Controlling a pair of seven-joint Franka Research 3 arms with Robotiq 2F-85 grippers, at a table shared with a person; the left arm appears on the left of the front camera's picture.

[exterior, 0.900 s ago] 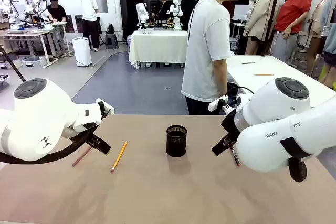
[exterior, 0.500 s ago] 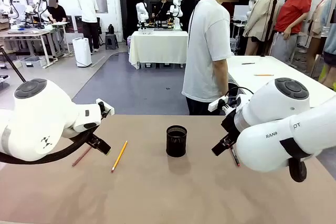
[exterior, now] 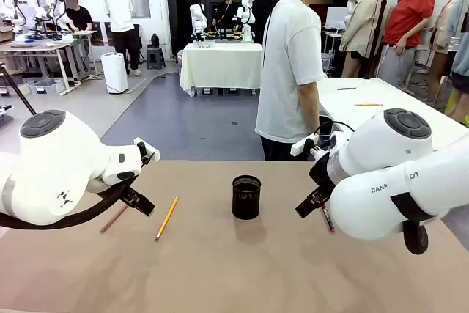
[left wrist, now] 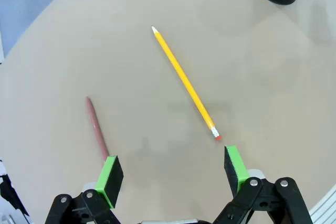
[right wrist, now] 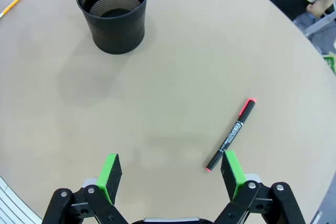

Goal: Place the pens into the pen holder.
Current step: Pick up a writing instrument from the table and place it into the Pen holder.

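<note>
The left gripper (left wrist: 172, 169) is open wide, with 2 pencils just ahead: 1 yellow pencil (left wrist: 185, 83) and 1 brown pencil (left wrist: 97, 127). The right gripper (right wrist: 169, 171) is wide too, 1 marker (right wrist: 231, 135) by its finger and 1 holder (right wrist: 113, 11) farther ahead.

Left of upright holder (right wrist: 118, 35) lie yellow pencil (left wrist: 184, 82) and reddish pencil (left wrist: 97, 127); right, black marker (right wrist: 231, 135).

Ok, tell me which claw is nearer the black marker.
Right. The right claw hangs open just above the marker. The left claw is on the far side of the pen holder, by the yellow pencil.
</note>
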